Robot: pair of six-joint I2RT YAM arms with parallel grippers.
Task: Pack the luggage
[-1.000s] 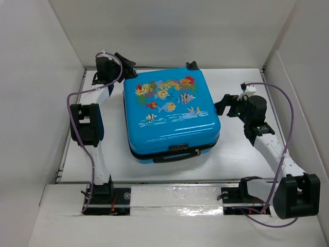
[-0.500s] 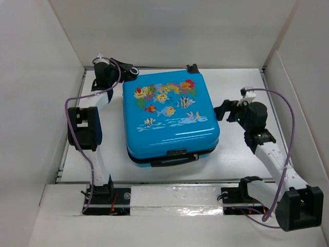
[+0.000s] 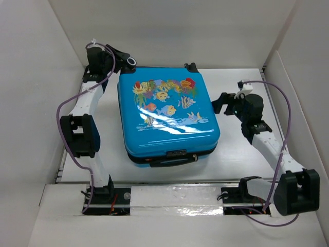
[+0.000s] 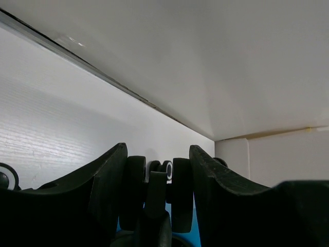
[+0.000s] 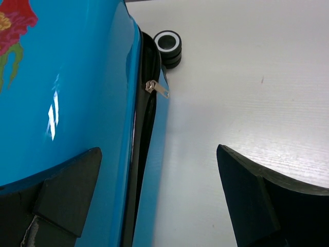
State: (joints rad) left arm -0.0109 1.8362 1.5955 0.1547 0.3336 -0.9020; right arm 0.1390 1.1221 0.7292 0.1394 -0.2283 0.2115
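Observation:
The luggage point(image 3: 167, 113), a bright-blue suitcase with a fish print, is closed, with its far left corner lifted off the table. My left gripper point(image 3: 119, 57) is at its far left corner, shut on the black corner wheel point(image 3: 130, 61). In the left wrist view the jaws point(image 4: 158, 175) clamp the double wheel point(image 4: 182, 190), with a sliver of blue shell point(image 4: 196, 234) below. My right gripper point(image 3: 222, 103) is open and empty beside the right side. In the right wrist view point(image 5: 158, 154) one finger is over the lid point(image 5: 67, 92) and the other over the table. A zipper pull point(image 5: 157, 88) sticks out of the seam.
White walls enclose the table on the left, far and right sides. The suitcase handle point(image 3: 172, 158) faces the near edge. Another black wheel point(image 5: 168, 43) sits at the far right corner. Purple cables loop off both arms.
My left gripper has moved farther back and left with the wheel, and the suitcase's far end has swung left. My right gripper has stayed about where it was.

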